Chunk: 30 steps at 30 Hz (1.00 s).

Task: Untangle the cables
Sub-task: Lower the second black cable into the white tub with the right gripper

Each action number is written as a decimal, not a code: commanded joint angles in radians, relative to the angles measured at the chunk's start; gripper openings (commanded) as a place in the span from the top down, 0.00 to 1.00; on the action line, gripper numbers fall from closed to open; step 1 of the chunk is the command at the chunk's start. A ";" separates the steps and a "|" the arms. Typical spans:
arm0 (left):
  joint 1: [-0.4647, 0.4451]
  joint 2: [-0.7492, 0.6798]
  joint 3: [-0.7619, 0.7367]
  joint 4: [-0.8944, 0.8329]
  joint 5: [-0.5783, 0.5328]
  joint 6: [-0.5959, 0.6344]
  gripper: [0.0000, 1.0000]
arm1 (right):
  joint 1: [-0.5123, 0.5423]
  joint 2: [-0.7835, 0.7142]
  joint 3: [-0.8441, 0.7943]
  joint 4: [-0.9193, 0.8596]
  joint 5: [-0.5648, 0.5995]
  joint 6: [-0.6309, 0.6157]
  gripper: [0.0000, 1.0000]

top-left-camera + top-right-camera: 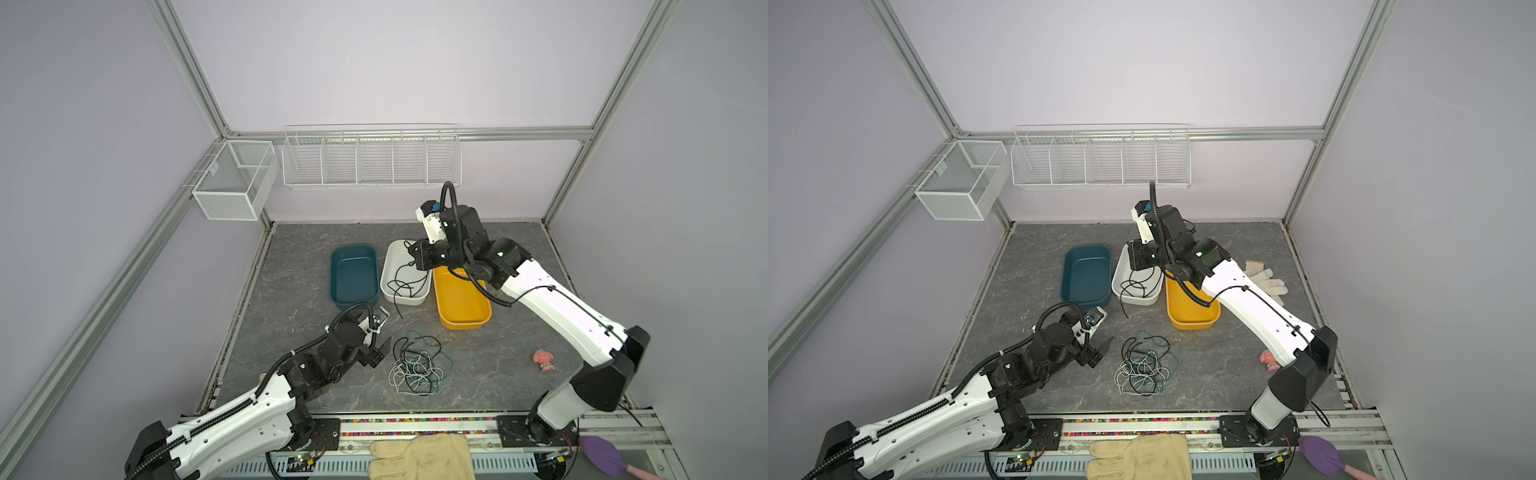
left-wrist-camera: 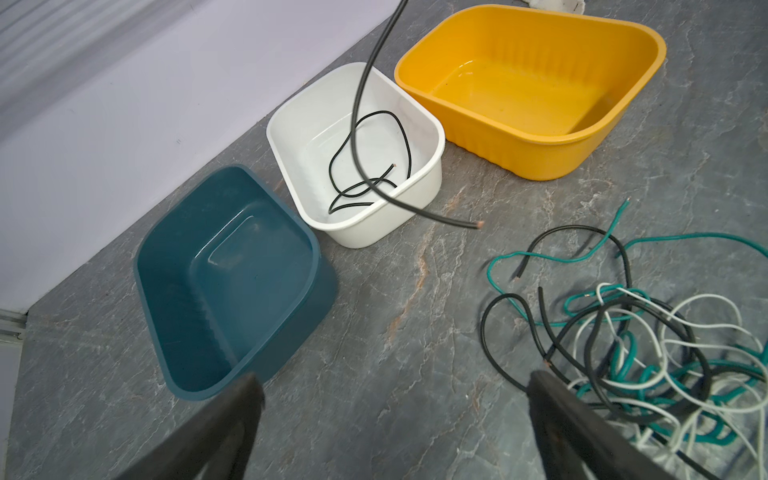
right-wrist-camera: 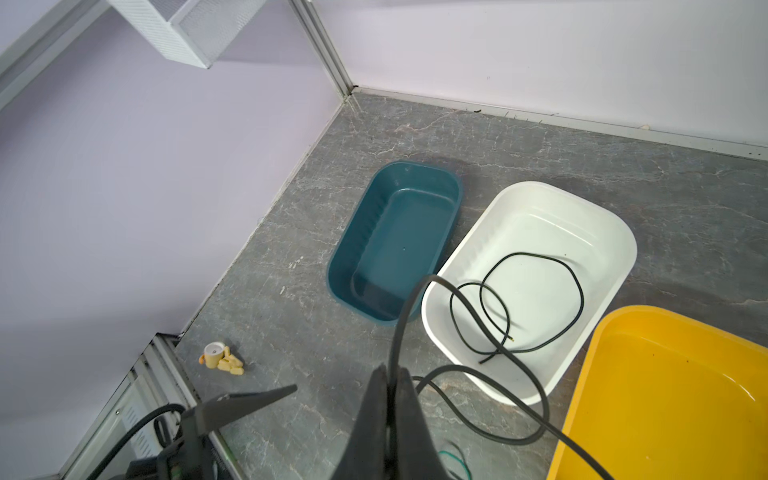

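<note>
White shells with black joint housings cover the left arm (image 1: 249,432) and right arm (image 1: 557,307). A black corrugated hose (image 1: 216,417) lines the left one; the left gripper (image 2: 395,376) has black tapered fingers (image 2: 582,432).

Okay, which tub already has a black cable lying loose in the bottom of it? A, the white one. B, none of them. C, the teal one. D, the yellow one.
A: a coiled black cable lies on the floor of the white tub, while the teal tub and the yellow tub hold nothing.
</note>
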 commanded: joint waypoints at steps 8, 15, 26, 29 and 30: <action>-0.005 -0.026 -0.014 -0.004 0.017 0.027 0.01 | -0.061 0.246 0.191 0.020 -0.062 -0.084 0.93; -0.005 -0.032 -0.018 -0.001 0.021 0.030 0.01 | -0.135 0.348 0.226 0.072 -0.128 -0.041 0.93; -0.005 -0.030 -0.019 -0.001 0.021 0.031 0.01 | -0.182 0.505 0.251 0.071 -0.083 -0.023 0.93; -0.005 -0.031 -0.019 -0.001 0.018 0.033 0.01 | -0.182 0.536 0.252 0.063 -0.103 -0.021 0.93; -0.005 -0.032 -0.020 0.000 0.019 0.033 0.01 | -0.182 0.543 0.248 0.064 -0.105 -0.019 0.93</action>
